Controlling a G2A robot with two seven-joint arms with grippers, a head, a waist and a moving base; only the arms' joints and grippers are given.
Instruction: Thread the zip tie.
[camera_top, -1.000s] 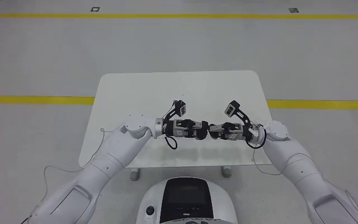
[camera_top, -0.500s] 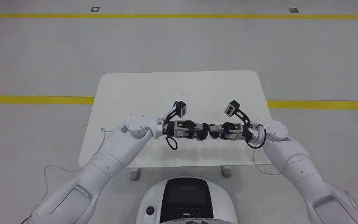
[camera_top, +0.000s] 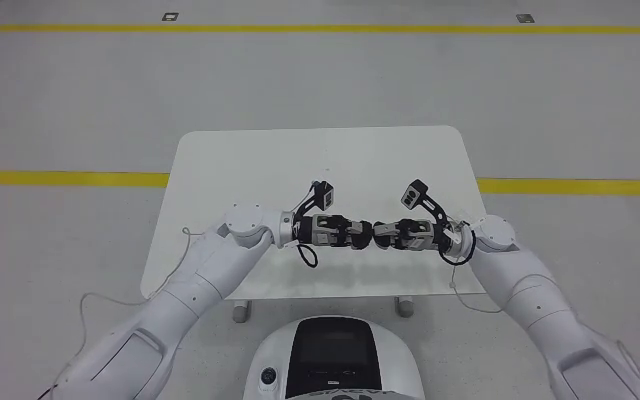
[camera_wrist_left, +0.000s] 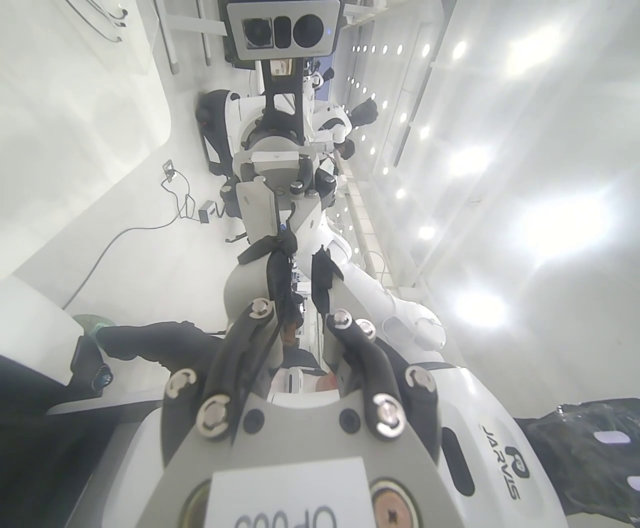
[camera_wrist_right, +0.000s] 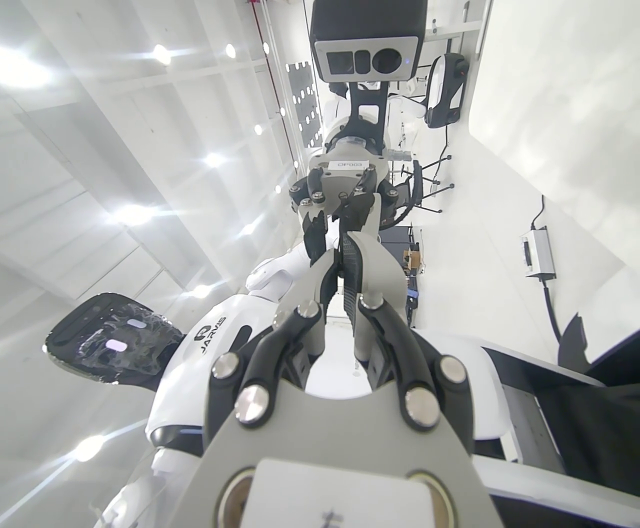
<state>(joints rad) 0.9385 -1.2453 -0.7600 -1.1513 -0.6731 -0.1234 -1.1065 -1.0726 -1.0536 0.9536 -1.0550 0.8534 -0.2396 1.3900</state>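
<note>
Both arms are raised above the table (camera_top: 320, 160), about midway along it. Their wrists are turned so the two claws face each other tip to tip, an alignment that likely lets one end of the tie be fed straight along a shared line. The right gripper (camera_wrist_right: 345, 257) is pinched nearly closed on a thin dark strip that reads as the zip tie (camera_wrist_right: 343, 235). The strip sticks out past the fingertips, probably so that a free end is offered forward. The left gripper (camera_wrist_left: 300, 267) meets it above the table, its jaws narrow but parted, one on each side of the right claw's tips, seemingly to receive or steady the strip. Whether the tie's head sits in the left claw cannot be made out. Holding everything clear above the table probably keeps the strip from snagging.
</note>
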